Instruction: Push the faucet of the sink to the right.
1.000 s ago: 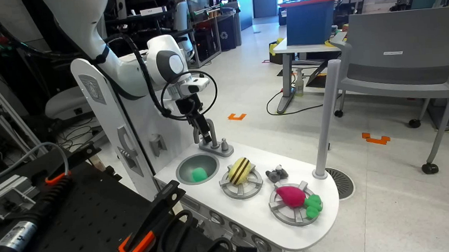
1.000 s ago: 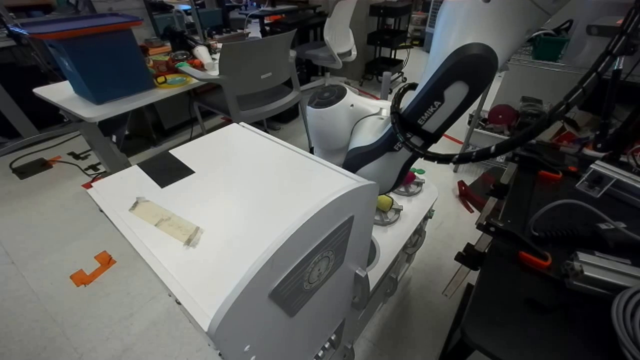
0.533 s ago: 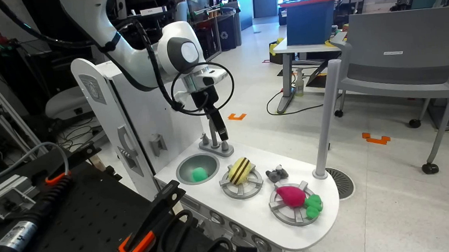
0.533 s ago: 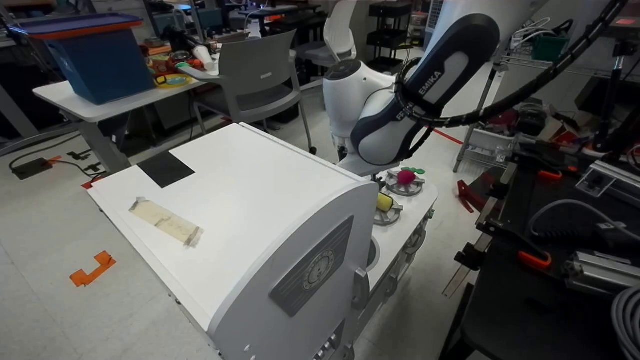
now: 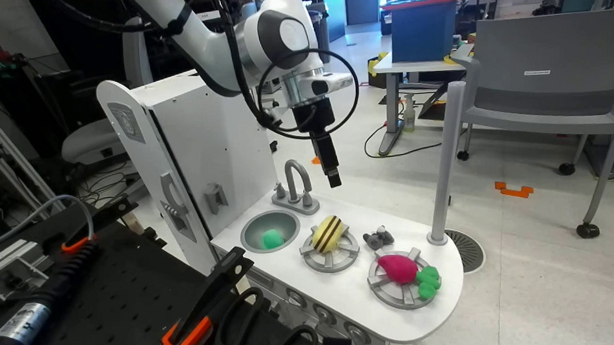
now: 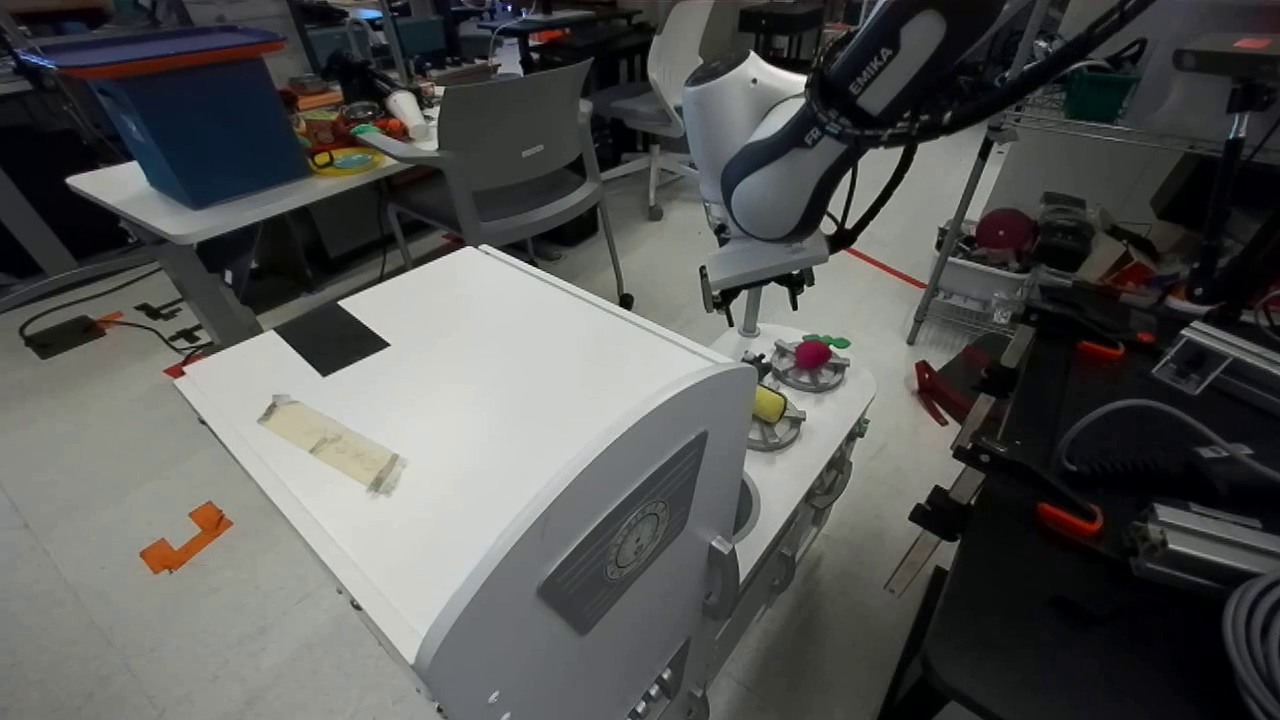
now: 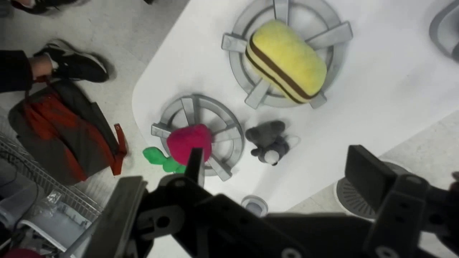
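The grey faucet [image 5: 291, 183] stands behind the sink on the white countertop. Its arched spout hooks over toward the right in that exterior view. The round sink [image 5: 257, 222] holds a green ball-like toy; part of its rim also shows in an exterior view [image 6: 747, 505]. A rounded grey piece at the wrist view's right edge looks like the faucet's base [image 7: 434, 30]. My gripper [image 5: 334, 180] is in the air, right of the faucet and apart from it. Its fingers are wide apart with nothing held, in the wrist view [image 7: 276, 152] and in an exterior view [image 6: 755, 300].
A yellow striped toy [image 5: 328, 234] and a pink radish toy [image 5: 398, 268] lie on grey burners. A small dark grey toy [image 5: 378, 237] lies between them. A tall grey pole [image 5: 448, 169] rises at the counter's end. A tall white cabinet [image 6: 480, 400] stands beside the sink.
The faucet's spout, pointing left in an exterior view a second ago, now points right. My gripper has moved right and away from the faucet. The arm has risen.
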